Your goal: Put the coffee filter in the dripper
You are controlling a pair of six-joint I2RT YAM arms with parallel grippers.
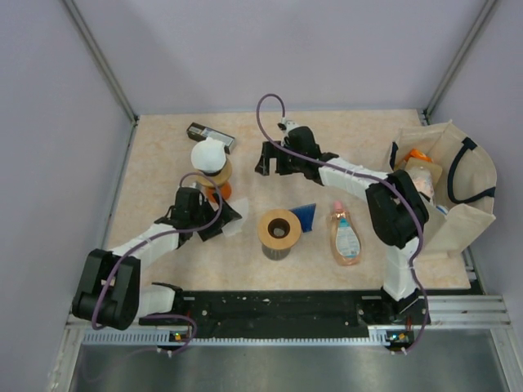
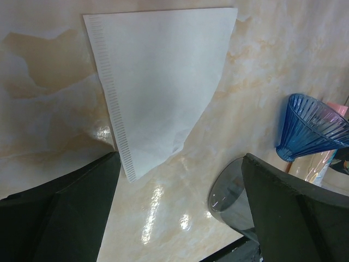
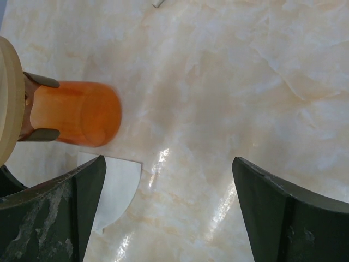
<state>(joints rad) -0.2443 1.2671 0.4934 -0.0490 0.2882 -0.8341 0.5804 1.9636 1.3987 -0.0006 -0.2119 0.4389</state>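
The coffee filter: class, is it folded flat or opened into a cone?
Folded flat. The coffee filter lies on the table as a flat wedge, crimped seam along one edge, no hollow showing.

The light is bright and even, with only soft shadows. White shiny spots gleam on the glossy beige marble-look tabletop in both wrist views. The orange see-through cup looks blurry.
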